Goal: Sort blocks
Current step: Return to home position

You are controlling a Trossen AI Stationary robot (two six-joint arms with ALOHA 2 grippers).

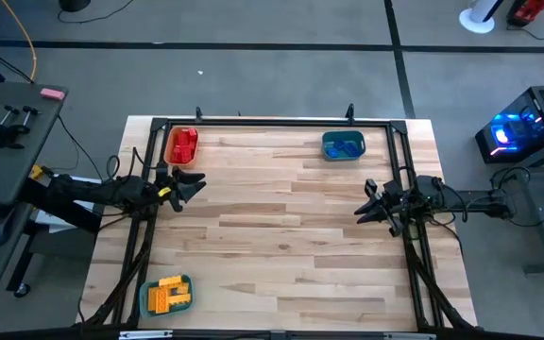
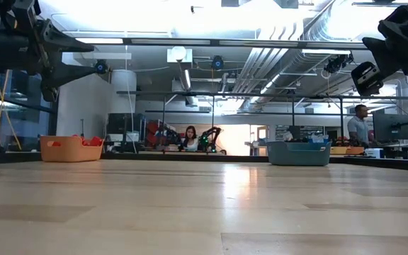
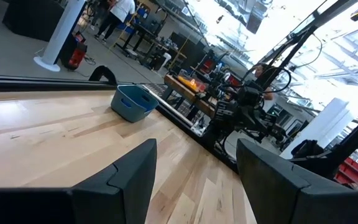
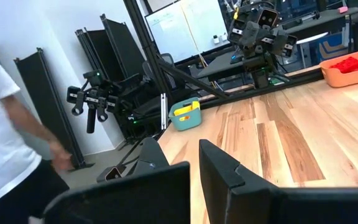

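Red blocks (image 1: 186, 144) lie in an orange tray (image 1: 170, 149) at the table's far left. Blue blocks (image 1: 344, 145) fill a blue tray (image 1: 327, 144) at the far right, and yellow blocks (image 1: 165, 294) sit in a teal tray (image 1: 188, 295) at the near left. My left gripper (image 1: 196, 181) hovers level over the table's left side, open, with nothing between its fingers (image 3: 135, 174). My right gripper (image 1: 360, 212) hovers level over the right side, shut and holding nothing. Both point toward the table's middle.
A black frame (image 1: 272, 123) runs along the table's far edge and both sides. A person in a white shirt (image 4: 5, 155) stands beside the table, beyond its near left corner. Bare wooden tabletop (image 1: 281, 236) lies between the two grippers.
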